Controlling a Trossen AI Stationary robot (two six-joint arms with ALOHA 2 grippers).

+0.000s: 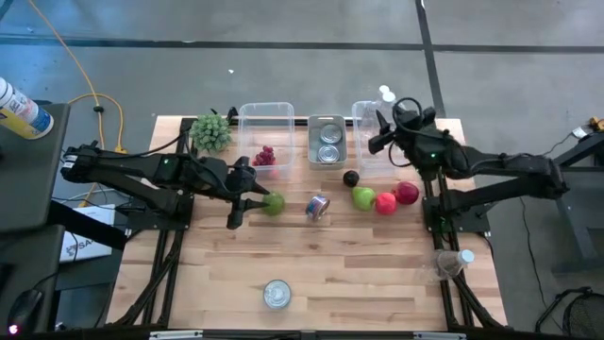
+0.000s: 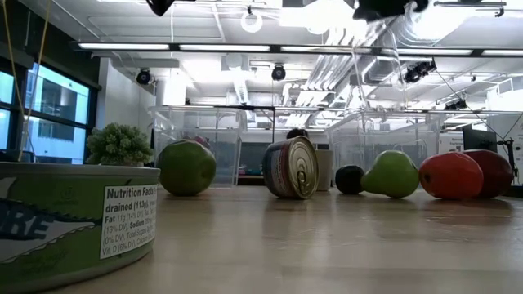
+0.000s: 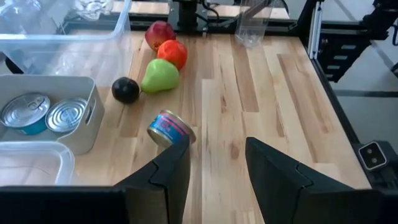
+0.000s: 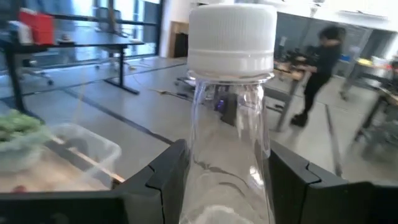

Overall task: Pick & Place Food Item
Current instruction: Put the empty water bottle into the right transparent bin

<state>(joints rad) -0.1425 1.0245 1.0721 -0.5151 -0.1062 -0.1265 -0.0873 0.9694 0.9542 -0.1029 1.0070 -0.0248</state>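
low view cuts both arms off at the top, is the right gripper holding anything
Observer: Yes, the right gripper is shut on a clear plastic bottle with a white cap.
Operator: and the left one
Observer: The left gripper is open, with nothing between its fingers.
Operator: whats behind the tin lying on its side
Observer: A grey rectangular tray holding two round silver-topped tins.

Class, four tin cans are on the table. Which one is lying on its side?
The can alone in the table's middle, between the green apple and the pear. Two others sit upright in the grey bin, and one stands near the front edge.
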